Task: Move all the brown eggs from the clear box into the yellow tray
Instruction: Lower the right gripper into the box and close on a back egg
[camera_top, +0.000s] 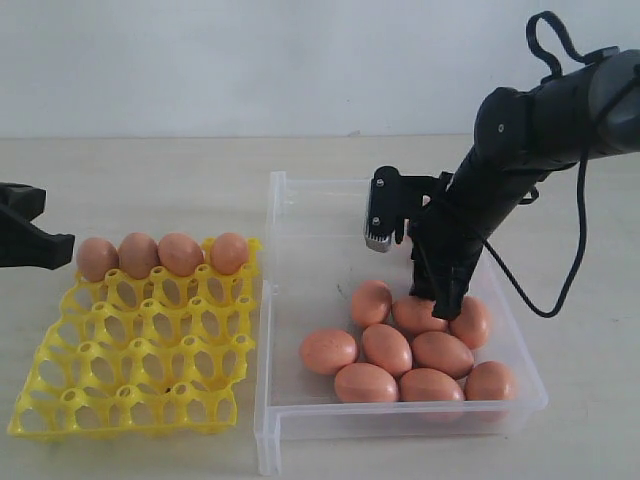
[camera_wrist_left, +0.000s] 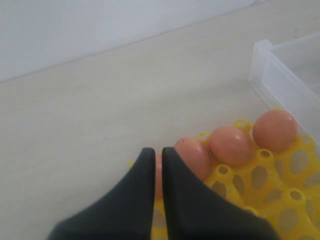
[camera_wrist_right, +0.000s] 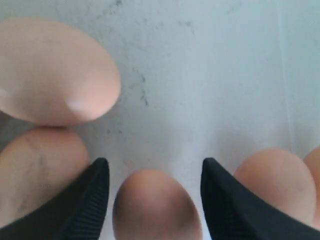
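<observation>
The right arm (camera_top: 520, 140) is matte black, with a looping cable (camera_top: 581, 225) and seemingly ribbed tool fingers (camera_wrist_right: 94, 200).

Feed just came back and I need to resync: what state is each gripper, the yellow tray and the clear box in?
yellow tray: four brown eggs in one edge row, other cups empty.
clear box: holds at least ten eggs, mostly clustered at one end.
left gripper: shut, empty, by the tray's corner.
right gripper: open, jaws either side of a brown egg in the box.
</observation>
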